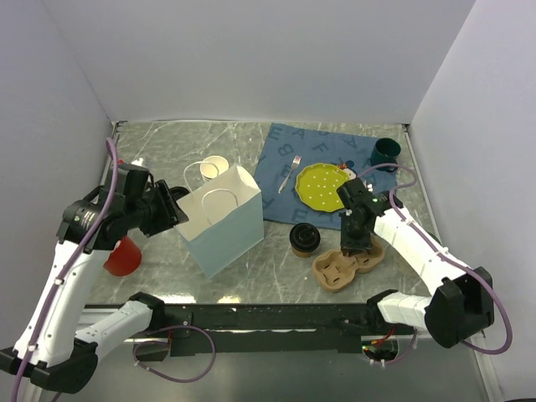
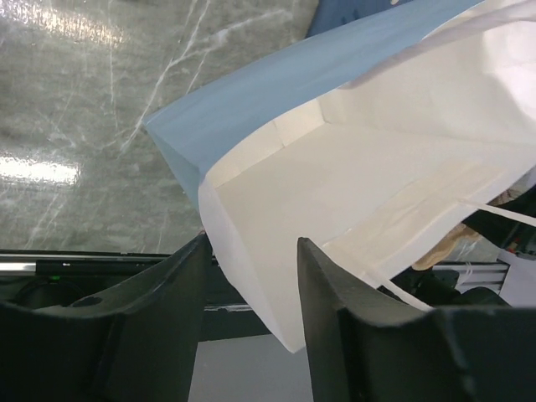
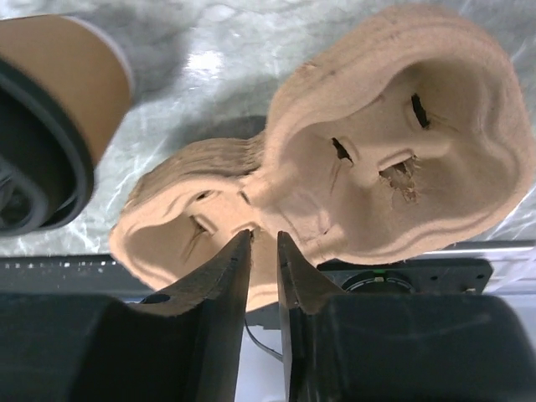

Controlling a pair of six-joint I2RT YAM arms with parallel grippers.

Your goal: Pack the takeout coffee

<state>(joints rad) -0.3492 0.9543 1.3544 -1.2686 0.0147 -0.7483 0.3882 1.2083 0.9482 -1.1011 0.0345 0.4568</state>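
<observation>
My right tool is nearly closed and looks pinched on the waist of the pulp carrier. The takeout coffee stands upright on the bench just beside the carrier, nearer my right arm. Beyond the coffee from the carrier, my left tool gapes astride the rim of the paper bag, unclamped.

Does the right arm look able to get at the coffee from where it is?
Probably yes: the coffee stands just beside the carrier, with nothing between it and the right gripper, which seems to be pinching the carrier and must let go first.
</observation>
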